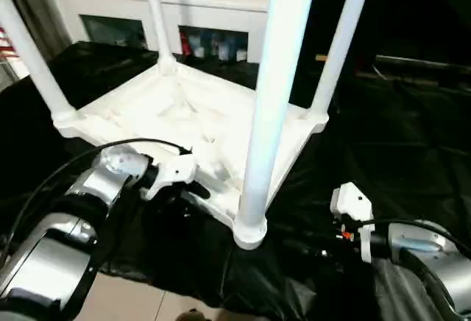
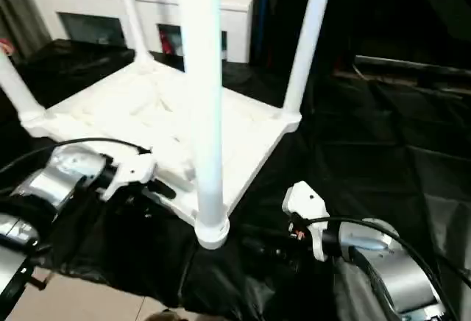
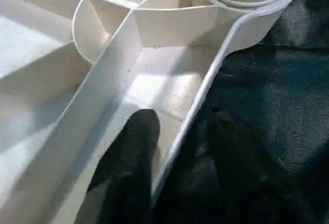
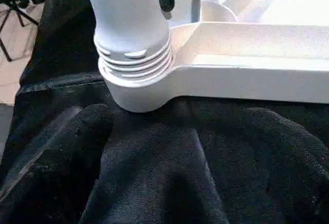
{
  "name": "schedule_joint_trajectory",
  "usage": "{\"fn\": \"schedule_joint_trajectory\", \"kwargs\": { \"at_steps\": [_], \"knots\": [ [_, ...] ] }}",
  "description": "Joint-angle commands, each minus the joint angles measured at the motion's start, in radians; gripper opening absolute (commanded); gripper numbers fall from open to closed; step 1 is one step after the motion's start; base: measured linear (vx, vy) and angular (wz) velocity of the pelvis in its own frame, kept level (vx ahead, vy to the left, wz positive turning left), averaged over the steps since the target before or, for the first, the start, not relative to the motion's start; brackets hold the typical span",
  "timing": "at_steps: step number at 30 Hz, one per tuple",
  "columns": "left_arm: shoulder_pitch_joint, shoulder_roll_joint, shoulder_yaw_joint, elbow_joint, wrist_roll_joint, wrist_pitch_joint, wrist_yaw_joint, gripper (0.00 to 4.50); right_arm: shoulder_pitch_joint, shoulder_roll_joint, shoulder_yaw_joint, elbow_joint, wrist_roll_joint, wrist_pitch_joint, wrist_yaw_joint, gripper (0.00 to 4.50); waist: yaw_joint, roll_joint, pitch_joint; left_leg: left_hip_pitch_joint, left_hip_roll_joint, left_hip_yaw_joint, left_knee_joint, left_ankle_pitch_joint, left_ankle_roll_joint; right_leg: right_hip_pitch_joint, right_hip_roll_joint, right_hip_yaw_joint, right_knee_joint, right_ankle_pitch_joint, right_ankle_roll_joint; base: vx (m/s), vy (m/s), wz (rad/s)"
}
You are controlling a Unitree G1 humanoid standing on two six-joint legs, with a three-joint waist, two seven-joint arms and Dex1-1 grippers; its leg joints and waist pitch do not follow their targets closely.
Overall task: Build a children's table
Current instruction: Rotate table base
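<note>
**Left claw is straddling the table rim, and that's the side that counts**

You've got the small white plastic children's table (image 1: pixel 184 115) lying upside down on the crinkly black plastic sheet (image 1: pixel 397 152), all four tapered white legs pointing up. The near corner leg (image 1: pixel 268 100) stands dead centre in your head view.

Your left gripper (image 3: pixel 177 147) is on the near rim, at about 9 o'clock from that leg's socket. One black finger (image 3: pixel 131 152) sits inside the tray, the other outside on the sheet, so the thin rim wall runs between them. They're partly closed around it, but I can't tell if they're actually pinching yet.

Your right gripper (image 4: pixel 180 126) is spread wide and holding nothing, sitting at about 4 o'clock from the socket (image 4: pixel 139 88), near but apart.
</note>
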Motion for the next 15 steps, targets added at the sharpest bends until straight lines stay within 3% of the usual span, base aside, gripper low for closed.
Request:
{"fn": "schedule_joint_trajectory", "kwargs": {
  "at_steps": [1, 6, 11, 15],
  "knots": [
    [-0.017, -0.004, -0.016, 0.019, 0.026, -0.013, -0.011, 1.59, 0.001, -0.002, -0.002, -0.013, 0.015, 0.009, 0.001, 4.50, 0.003, 0.004, -0.060, 0.025, 0.085, -0.039, -0.075, -0.196, 0.015, 0.024, -0.122, 0.058, -0.074, 0.080, -0.218, 0.000, 0.000, 0.00],
    [-0.030, -0.015, -0.036, 0.031, 0.049, -0.019, -0.054, 1.33, 0.005, -0.001, -0.005, -0.021, 0.021, 0.013, 0.003, 4.50, 0.002, 0.006, -0.060, 0.025, 0.086, -0.040, -0.075, -0.195, 0.014, 0.025, -0.122, 0.058, -0.074, 0.082, -0.219, 0.000, 0.000, 0.00],
    [-0.024, -0.024, -0.046, -0.020, 0.039, 0.097, -0.141, 0.84, 0.008, 0.000, -0.022, -0.023, 0.029, 0.013, 0.001, 4.50, 0.001, 0.006, -0.060, 0.024, 0.086, -0.038, -0.074, -0.181, 0.024, 0.024, -0.122, 0.057, -0.072, 0.107, -0.229, 0.000, 0.000, 0.00],
    [-0.019, -0.051, -0.037, -0.041, 0.056, 0.163, -0.052, 0.60, 0.001, 0.003, -0.035, -0.015, 0.032, 0.007, -0.008, 4.50, 0.000, 0.003, -0.058, 0.025, 0.087, -0.036, -0.074, -0.187, 0.030, 0.023, -0.123, 0.058, -0.074, 0.085, -0.240, 0.000, 0.000, 0.00]
  ]
}}
